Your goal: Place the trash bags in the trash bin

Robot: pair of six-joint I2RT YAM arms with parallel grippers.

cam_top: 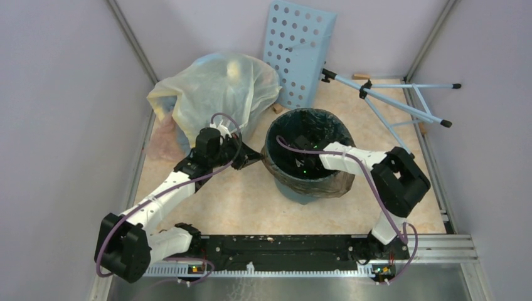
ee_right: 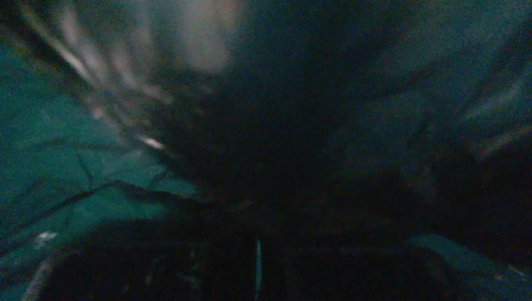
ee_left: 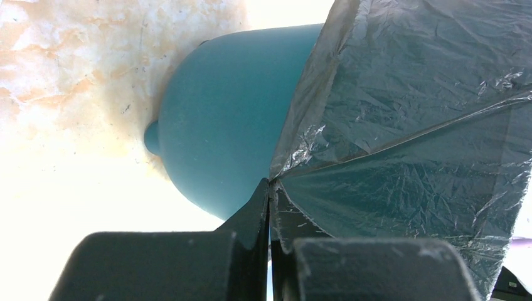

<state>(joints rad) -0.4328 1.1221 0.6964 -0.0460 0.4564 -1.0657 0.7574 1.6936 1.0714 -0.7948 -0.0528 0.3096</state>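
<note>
The teal trash bin (cam_top: 300, 192) stands mid-table. The dark crinkly trash bag (cam_top: 327, 180) lines it, its edge folded over the rim and hanging down the outer wall. My left gripper (cam_top: 253, 157) is at the bin's left side, shut on the bag's edge. In the left wrist view its jaws (ee_left: 270, 185) pinch the film (ee_left: 408, 125), pulled taut, beside the bin's wall (ee_left: 226, 125). My right gripper (cam_top: 301, 144) reaches down inside the bin. Its view is very dark: the jaws (ee_right: 257, 251) stand closed with a thin slit, bag film (ee_right: 75, 175) around them.
A large pale yellowish stuffed bag (cam_top: 213, 88) sits at the back left, just behind my left arm. A light blue perforated panel (cam_top: 298, 50) leans on the back wall. A light blue tripod stand (cam_top: 401, 103) lies at the back right. Walls enclose the table.
</note>
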